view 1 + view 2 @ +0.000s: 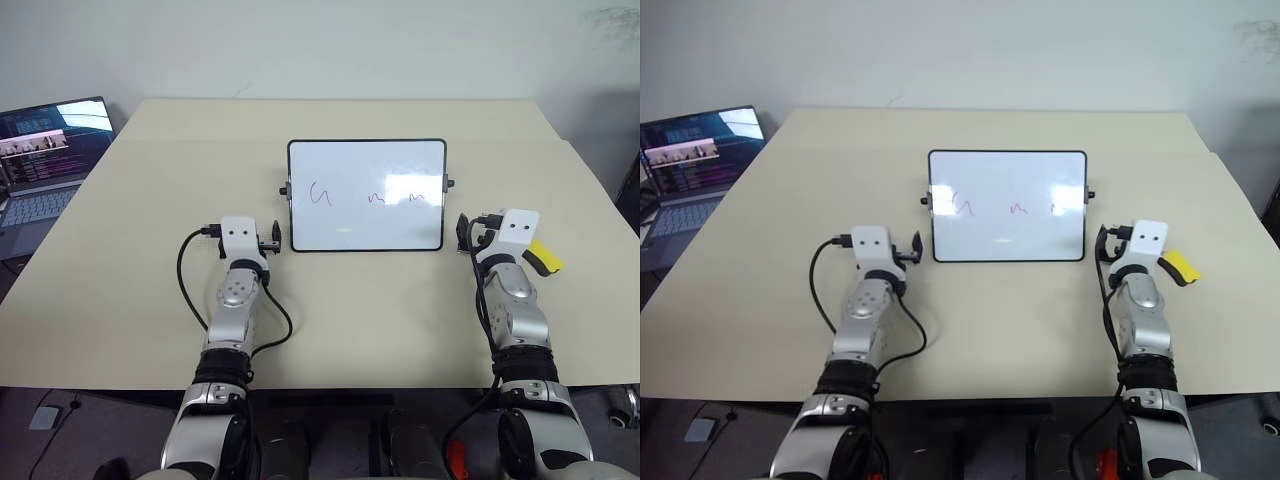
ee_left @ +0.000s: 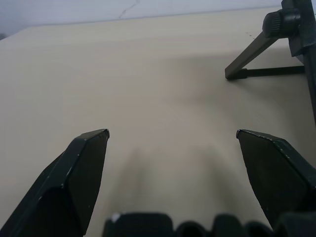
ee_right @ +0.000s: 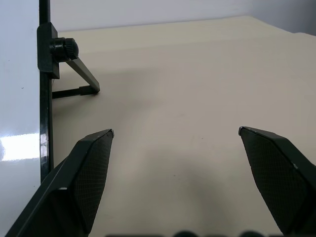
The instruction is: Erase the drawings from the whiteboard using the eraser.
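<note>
Whiteboard [image 1: 366,195] stands mid tabletop [image 1: 130,260], drawings [image 1: 321,194] on it. Left tool [image 2: 173,134] and right tool [image 3: 176,131] both open, empty, flanking it. Eraser [image 1: 545,257] lies just right of right tool.

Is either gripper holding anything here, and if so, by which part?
Nothing is held. Both the left gripper and right gripper are open over bare table; the small yellow eraser block lies on the table beside the right wrist.
</note>
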Controlling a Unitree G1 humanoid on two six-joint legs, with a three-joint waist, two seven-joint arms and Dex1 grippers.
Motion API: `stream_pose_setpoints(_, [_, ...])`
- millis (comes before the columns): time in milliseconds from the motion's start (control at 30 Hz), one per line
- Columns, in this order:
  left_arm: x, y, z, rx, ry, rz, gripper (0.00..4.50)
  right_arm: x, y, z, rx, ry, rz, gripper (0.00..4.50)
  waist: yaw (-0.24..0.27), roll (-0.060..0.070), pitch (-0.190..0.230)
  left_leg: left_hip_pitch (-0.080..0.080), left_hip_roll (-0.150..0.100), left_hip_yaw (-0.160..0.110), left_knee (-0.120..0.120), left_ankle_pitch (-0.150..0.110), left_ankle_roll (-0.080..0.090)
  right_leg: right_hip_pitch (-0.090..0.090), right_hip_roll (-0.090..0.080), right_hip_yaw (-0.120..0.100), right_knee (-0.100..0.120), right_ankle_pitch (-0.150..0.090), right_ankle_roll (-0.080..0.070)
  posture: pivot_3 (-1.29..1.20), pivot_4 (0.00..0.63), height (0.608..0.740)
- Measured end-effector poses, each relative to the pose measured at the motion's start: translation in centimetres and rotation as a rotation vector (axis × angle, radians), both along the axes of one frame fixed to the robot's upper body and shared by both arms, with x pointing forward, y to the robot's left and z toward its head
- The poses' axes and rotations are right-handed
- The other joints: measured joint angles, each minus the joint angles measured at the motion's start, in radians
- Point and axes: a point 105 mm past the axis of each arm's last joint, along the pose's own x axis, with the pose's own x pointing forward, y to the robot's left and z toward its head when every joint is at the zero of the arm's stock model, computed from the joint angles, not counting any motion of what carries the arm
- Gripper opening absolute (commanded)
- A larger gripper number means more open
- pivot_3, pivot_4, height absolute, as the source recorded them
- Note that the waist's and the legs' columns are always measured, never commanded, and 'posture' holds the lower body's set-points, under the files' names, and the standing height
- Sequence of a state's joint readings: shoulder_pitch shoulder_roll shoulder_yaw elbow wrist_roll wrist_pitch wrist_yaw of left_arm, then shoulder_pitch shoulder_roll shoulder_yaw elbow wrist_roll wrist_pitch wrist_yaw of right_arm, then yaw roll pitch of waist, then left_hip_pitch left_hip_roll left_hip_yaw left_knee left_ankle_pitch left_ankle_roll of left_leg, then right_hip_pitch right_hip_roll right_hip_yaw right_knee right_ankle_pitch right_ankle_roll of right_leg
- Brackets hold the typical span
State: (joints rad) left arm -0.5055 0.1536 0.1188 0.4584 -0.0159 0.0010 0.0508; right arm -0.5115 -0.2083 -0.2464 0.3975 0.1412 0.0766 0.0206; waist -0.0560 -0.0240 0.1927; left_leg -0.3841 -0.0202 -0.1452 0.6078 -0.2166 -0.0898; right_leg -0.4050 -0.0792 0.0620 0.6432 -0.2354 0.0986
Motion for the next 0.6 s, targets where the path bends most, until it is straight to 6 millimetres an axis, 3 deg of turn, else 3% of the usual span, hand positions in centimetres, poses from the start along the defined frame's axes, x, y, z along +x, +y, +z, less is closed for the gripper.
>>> stream_pose_setpoints(333, [0.0,-0.4,0.0,-0.049,0.006,-0.051,4.50,0.0,0.0,-0.1,0.004,0.009,0.008,4.45,0.000,0.000,0.000,0.000,0.000,0.000,0.000,0.000,0.000,0.000,0.000,0.000,0.000,0.000,0.000,0.00,0.150,0.740])
stream_pose_setpoints(433, [-0.3,-0.8,1.4,-0.073,-0.046,-0.116,4.50,0.3,0.3,-0.1,-0.015,0.052,0.054,4.45,-0.001,0.000,0.000,0.000,0.000,0.000,0.000,0.000,0.000,0.000,0.000,0.000,0.000,0.000,0.000,0.00,0.150,0.740])
stream_pose_setpoints(533, [-0.9,0.1,2.4,-0.065,-0.068,-0.158,4.50,0.2,0.4,0.1,-0.007,0.087,0.105,4.45,-0.002,0.000,0.000,0.000,0.000,0.000,0.000,0.000,0.000,0.000,0.000,0.000,0.000,0.000,0.000,0.00,0.150,0.740])
stream_pose_setpoints(600, [-1.4,0.7,1.8,-0.068,-0.024,-0.217,4.50,0.2,0.4,0.2,-0.028,0.123,0.144,4.45,-0.003,0.000,0.000,0.000,0.000,0.000,0.000,0.000,0.000,0.000,0.000,0.000,0.000,0.000,0.000,0.00,0.150,0.740])
